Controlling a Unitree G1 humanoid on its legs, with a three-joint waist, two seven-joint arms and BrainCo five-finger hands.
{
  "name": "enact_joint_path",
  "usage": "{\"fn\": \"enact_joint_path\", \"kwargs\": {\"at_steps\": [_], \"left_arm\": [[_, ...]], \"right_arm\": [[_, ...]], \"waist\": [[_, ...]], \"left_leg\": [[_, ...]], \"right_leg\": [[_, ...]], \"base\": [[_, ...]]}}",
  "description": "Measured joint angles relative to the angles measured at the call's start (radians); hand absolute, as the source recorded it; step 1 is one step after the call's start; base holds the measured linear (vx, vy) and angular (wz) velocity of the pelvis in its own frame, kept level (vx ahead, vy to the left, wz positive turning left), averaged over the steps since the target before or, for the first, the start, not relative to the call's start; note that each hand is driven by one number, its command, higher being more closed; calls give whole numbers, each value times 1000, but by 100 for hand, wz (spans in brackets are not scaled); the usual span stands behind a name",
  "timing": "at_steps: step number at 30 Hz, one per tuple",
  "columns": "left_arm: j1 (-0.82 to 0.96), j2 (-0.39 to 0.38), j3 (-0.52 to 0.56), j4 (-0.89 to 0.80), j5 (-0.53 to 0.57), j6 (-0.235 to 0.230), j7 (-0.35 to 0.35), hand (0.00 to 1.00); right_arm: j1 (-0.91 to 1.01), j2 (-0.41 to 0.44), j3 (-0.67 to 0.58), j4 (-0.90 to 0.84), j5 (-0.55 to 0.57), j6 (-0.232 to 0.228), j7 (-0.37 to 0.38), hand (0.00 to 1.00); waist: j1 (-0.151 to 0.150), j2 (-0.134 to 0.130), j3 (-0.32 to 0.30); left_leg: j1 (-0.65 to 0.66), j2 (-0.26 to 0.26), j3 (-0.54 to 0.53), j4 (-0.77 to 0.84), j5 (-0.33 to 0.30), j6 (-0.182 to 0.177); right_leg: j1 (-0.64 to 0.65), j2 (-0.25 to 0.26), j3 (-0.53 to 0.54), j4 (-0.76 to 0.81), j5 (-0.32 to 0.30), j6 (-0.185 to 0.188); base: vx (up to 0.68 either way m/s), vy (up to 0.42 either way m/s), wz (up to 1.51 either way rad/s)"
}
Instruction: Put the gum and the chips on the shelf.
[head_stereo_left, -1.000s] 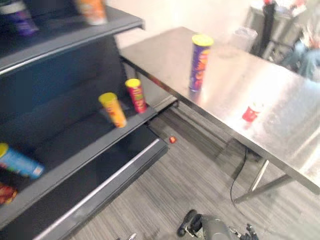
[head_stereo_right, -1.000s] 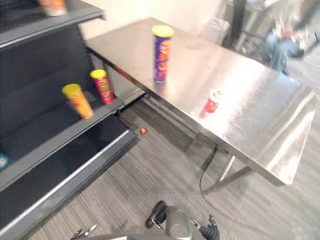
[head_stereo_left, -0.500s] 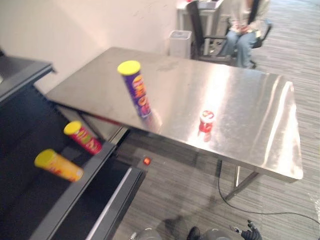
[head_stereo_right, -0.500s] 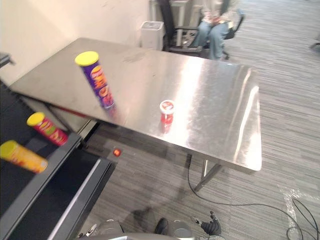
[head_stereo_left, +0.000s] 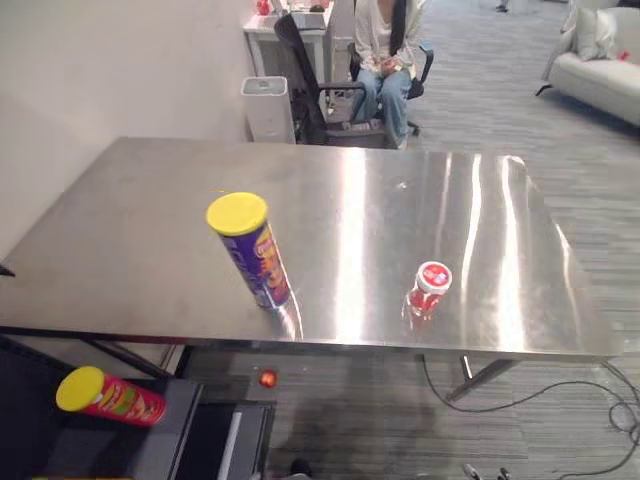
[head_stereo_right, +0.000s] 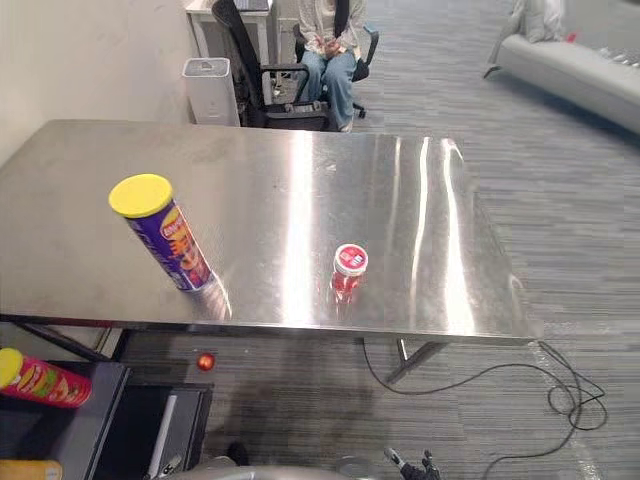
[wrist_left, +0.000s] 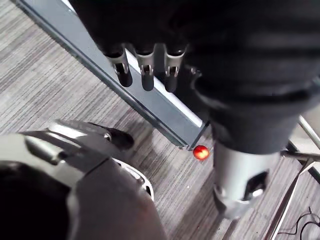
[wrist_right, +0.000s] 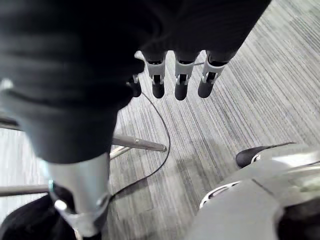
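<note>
Swung from the shelf (head_stereo_left: 175, 430) to the table (head_stereo_left: 150, 200), the view now shows the chips can (head_stereo_left: 250, 250) and the gum tub (head_stereo_left: 430, 288) standing there untouched (left hand (wrist_left: 145, 70) and right hand (wrist_right: 180, 75) hang slack-fingered, empty), so each should be grasped squarely at mid-height.

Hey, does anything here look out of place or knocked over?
Mostly tidy. A small red round thing lies on the floor just under the near edge of the table, by the shelf corner; I cannot tell what it is. The purple chips can and the red gum tub stand upright, nothing spilled.
</note>
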Motion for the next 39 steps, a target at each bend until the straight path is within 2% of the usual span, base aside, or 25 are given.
{"fn": "enact_joint_path", "kwargs": {"at_steps": [5, 8, 9, 10, 12, 13, 17, 19, 21, 26, 29, 31, 33, 36, 39], "left_arm": [[-2, 7, -21, 7, 28, 7, 6, 0], [-4, 4, -20, 10, 37, 16, 4, 0], [-3, 3, -18, 10, 49, 17, 5, 0], [-1, -1, -18, 10, 57, 17, 5, 0], [7, -15, -7, 10, 69, 19, 4, 0], [9, -18, 2, 9, 69, 20, 4, 0], [22, -21, 60, 4, 71, 27, -1, 0], [27, -20, 90, -11, 78, 29, -10, 0], [39, -15, 101, -27, 107, 42, -15, 0], [40, -4, 94, -52, 113, 57, -14, 0], [43, 10, 53, -74, 124, 65, -14, 0], [42, 19, 17, -85, 156, 70, -15, 0], [43, 22, -1, -90, 156, 72, -16, 0], [43, 22, -2, -91, 158, 81, -18, 0], [44, 21, -2, -92, 186, 81, -17, 0]], "right_arm": [[2, 9, -98, 18, 119, 4, -19, 0], [-1, 4, -142, 22, 204, 23, -50, 0], [4, -2, -169, 25, 242, 25, -66, 0], [6, -8, -185, 30, 257, 26, -74, 0], [11, -22, -258, 36, 313, 40, -111, 0], [8, -22, -278, 36, 319, 43, -117, 0], [-6, -41, -420, 2, 389, 43, -167, 0], [-15, -85, -533, -43, 448, 39, -171, 0], [-26, -123, -569, -132, 468, 16, -168, 0], [-67, -161, -521, -440, 421, -30, -174, 0], [-99, -167, -400, -664, 283, -39, -175, 0], [-122, -168, -315, -803, 200, -25, -161, 0], [-154, -168, -263, -887, 123, 5, -111, 0], [-177, -174, -233, -954, 61, 14, -18, 0], [-176, -195, -215, -984, 24, 18, 55, 0]], "waist": [[-3, 3, 0], [-1, 3, -1], [-1, 17, -4], [0, 15, -4], [2, 33, -13], [4, 33, -13], [16, 11, -25], [26, -10, -29], [25, -25, -39], [25, -36, -49], [25, -41, -54], [23, -34, -58], [24, -25, -63], [20, -20, -65], [16, -17, -66]], "left_leg": [[28, -28, 12, -43, 10, 20], [28, -31, 8, -51, 21, 35], [27, -28, 1, -52, 24, 37], [27, -27, -2, -52, 25, 37], [27, -29, -18, -52, 27, 40], [27, -28, -19, -52, 27, 41], [10, -29, -19, -52, 25, 39], [6, -38, -18, -52, 20, 41], [0, -44, -14, -52, 13, 43], [-5, -55, 10, -51, -2, 47], [-8, -55, 12, -51, -5, 46], [-7, -49, 10, -51, -9, 43], [-9, -33, 9, -51, -14, 38], [-20, -15, 9, -50, -15, 36], [-24, -18, 9, -44, -14, 39]], "right_leg": [[-2, -14, 2, -18, 19, -1], [-2, -12, -6, -34, -10, 4], [1, -10, -13, -30, -17, 3], [2, -9, -17, -31, -17, 3], [15, -10, -29, -34, -18, 5], [16, -10, -30, -34, -17, 6], [12, -9, -28, -50, -11, 16], [12, -17, -22, -59, -8, 22], [12, -27, -20, -71, 2, 38], [4, -41, -13, -71, 14, 42], [-5, -39, -7, -70, 18, 43], [-8, -27, -7, -70, 34, 35], [-18, -6, -7, -71, 58, 15], [-30, 14, -7, -71, 85, -7], [-39, 12, -7, -71, 92, -12]], "base": [[-9, 106, -19], [-85, -21, -4], [-93, -39, 9], [-81, -19, 17], [-42, 7, 19], [-43, 19, 11], [-11, 31, 4], [55, 65, 3], [64, 57, -4], [80, 58, -7], [99, 14, -8], [88, 0, -3], [64, -1, -5], [70, -13, -3], [55, -1, -5]]}}
